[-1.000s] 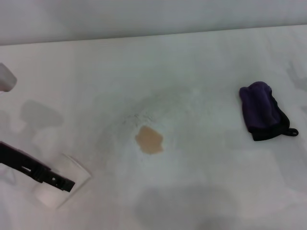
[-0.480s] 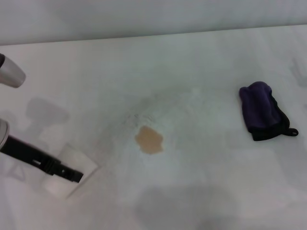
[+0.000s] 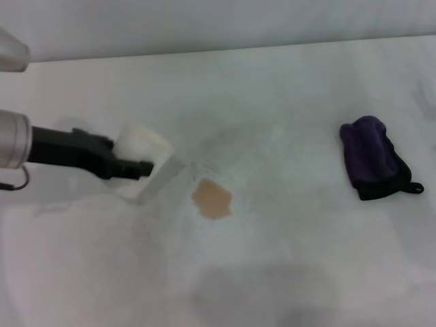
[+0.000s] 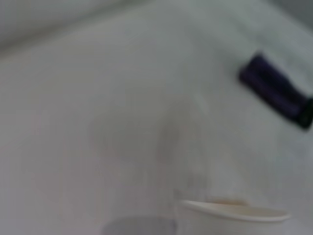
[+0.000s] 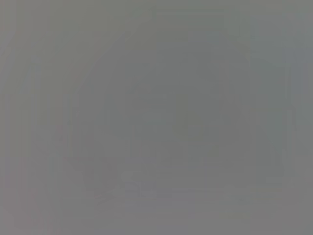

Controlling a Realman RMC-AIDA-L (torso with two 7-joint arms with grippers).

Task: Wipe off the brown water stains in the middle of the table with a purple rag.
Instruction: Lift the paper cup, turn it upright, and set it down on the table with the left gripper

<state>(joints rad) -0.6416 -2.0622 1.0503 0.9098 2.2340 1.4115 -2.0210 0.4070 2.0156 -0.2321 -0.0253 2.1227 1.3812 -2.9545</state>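
Observation:
The brown water stains [image 3: 212,199] form one small tan blotch in the middle of the white table [image 3: 286,82]. At the right lies the bunched purple rag [image 3: 373,155] with its black edge and loop; it also shows in the left wrist view as a dark purple rag [image 4: 274,90]. My left gripper [image 3: 131,167] reaches in from the left, closing on a white paper cup [image 3: 144,158] held tilted just left of the stain. The cup's rim [image 4: 234,211] fills the near edge of the left wrist view. My right gripper is out of view.
Faint grey smudges [image 3: 231,146] ring the stain. The table's far edge [image 3: 225,48] meets a pale wall. The right wrist view is a plain grey blur with nothing to make out.
My left gripper has carried the paper cup from the table's near left up and to the right, close to the stain. The rag and stain have not moved.

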